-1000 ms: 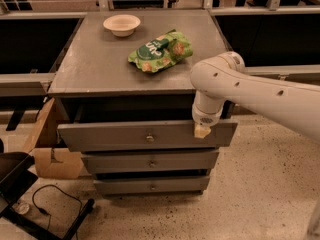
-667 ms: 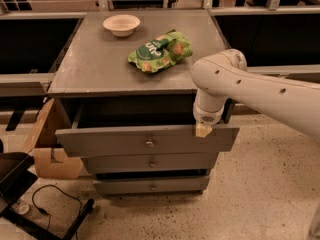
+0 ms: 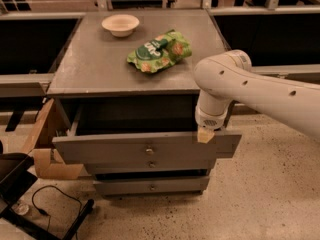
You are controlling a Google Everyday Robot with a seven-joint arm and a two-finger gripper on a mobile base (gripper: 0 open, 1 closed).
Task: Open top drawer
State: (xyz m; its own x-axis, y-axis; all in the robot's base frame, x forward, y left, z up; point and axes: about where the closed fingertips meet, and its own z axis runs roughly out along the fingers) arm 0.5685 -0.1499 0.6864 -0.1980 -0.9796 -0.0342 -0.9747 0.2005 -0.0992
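top drawer (image 3: pixel 145 151): sticks out well past the table (image 3: pixel 95 69), dark inside shows | gripper (image 3: pixel 205 134): at the drawer's top edge, right side; we cannot tell if it is open, shut or gripping | left: we think little, maybe one more small pull

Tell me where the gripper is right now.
In the camera view the gripper is right of centre, at the upper front edge of the pulled-out top drawer, to the right of its knob and below the cabinet top.
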